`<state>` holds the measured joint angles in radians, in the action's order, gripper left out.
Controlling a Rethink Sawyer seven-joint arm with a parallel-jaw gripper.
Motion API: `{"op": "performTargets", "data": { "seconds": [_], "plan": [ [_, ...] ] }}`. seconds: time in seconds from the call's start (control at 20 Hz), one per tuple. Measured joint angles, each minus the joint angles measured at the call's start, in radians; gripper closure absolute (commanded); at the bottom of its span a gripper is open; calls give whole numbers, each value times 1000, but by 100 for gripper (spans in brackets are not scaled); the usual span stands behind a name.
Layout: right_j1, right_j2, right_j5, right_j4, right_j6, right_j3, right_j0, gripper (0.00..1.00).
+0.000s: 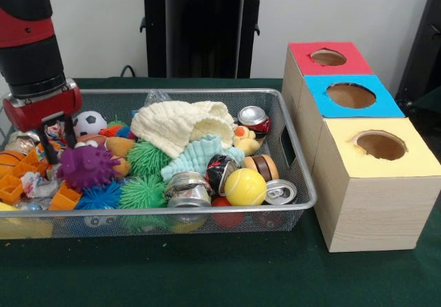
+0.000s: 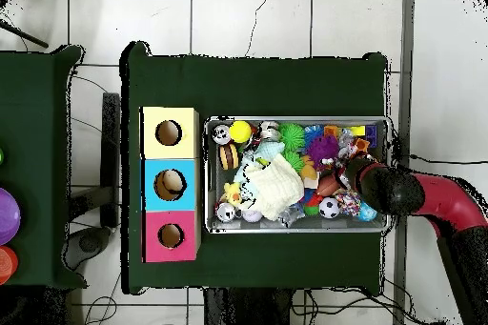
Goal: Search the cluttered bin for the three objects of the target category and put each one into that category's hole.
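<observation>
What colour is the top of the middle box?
Bright blue: the middle box, between the red-topped and yellow-topped ones. The front view shows it best.

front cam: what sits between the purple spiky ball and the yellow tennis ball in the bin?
In the front view, between the purple spiky ball and the yellow tennis ball lie two green spiky balls and a crushed silver can.

Even, fairly bright indoor light fills both views, with no strong beam from any side. The crushed silver metal drink cans carry small white glints. The pale wooden box with the yellow top panel throws only a faint soft shadow onto the dark green cloth-covered table beside it. The round holes look dim inside.
</observation>
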<state>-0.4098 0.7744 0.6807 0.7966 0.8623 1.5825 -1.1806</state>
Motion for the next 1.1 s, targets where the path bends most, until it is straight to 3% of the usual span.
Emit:
{"op": "performTargets", "data": {
  "seconds": [0.65, 1.1],
  "plan": [
    [7, 5, 0, 6, -1, -1, -20, 0],
    [61, 16, 0, 10, -16, -38, -36, 0]
  ]
}}
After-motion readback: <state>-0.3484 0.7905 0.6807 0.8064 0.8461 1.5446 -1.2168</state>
